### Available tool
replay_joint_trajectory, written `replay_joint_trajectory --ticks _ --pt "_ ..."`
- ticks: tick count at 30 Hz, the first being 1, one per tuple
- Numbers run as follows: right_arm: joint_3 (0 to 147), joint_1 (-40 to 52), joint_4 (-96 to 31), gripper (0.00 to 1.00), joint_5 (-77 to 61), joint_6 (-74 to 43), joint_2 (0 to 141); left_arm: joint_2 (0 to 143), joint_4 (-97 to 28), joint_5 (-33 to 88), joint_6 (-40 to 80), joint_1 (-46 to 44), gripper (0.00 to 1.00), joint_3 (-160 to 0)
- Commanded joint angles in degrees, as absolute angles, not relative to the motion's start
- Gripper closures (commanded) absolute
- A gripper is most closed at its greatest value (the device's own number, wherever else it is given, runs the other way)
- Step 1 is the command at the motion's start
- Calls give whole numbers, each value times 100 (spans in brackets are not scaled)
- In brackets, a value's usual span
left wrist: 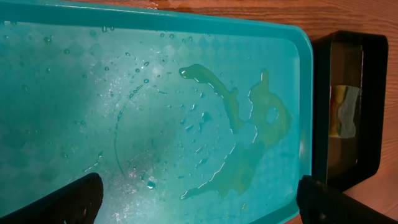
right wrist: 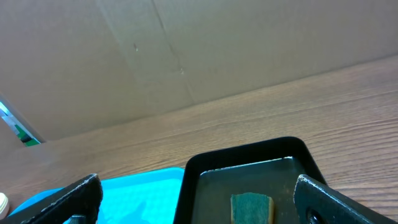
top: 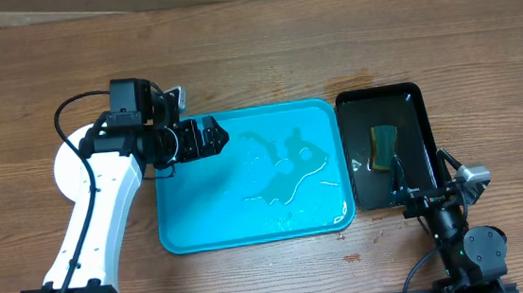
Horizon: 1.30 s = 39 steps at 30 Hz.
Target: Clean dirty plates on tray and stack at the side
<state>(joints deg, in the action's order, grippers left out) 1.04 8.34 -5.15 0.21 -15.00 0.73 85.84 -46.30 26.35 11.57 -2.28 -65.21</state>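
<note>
The turquoise tray [top: 182, 220] lies mid-table, wet, with a yellowish puddle [top: 287, 168] and droplets on it. A white plate shows left of the tray, partly behind my left arm. My left gripper [top: 211, 137] is open and empty over the tray's left part. In the left wrist view its fingers [left wrist: 202, 205] straddle the wet tray floor [left wrist: 62, 62] and the puddle [left wrist: 249, 143]. My right gripper [top: 404, 189] is open and empty at the near end of the black tray. In the right wrist view its fingers [right wrist: 199, 199] frame that tray, with the turquoise tray's corner [right wrist: 137, 186] showing.
A narrow glossy black tray [top: 409, 96] stands right of the turquoise one, holding water and a green-yellow sponge [top: 385, 145]. The black tray [left wrist: 373, 43] [right wrist: 249, 155] and the sponge [left wrist: 345, 109] [right wrist: 252, 208] show in both wrist views. A cardboard wall [right wrist: 186, 56] rises behind the table.
</note>
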Motion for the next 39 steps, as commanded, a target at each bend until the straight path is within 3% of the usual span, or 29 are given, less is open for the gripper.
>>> replay_joint_trajectory --ticks 1,17,27,32,39 --pt "47 827 -484 0 -10 -1520 16 8058 -4628 2637 1026 -246 0 -6595" --pt "47 827 -484 0 -10 -1518 16 4316 -4630 2639 1026 -244 0 -6595" --pt "47 827 -484 0 -10 -1520 16 3238 -4654 2641 1026 -244 0 -6578" --pt "47 827 -484 0 -10 -1520 19 2770 -4007 3030 2298 -244 0 -6565" --pt "47 827 -484 0 -8 -1520 19 2174 -4348 2703 1964 -235 0 -6342"
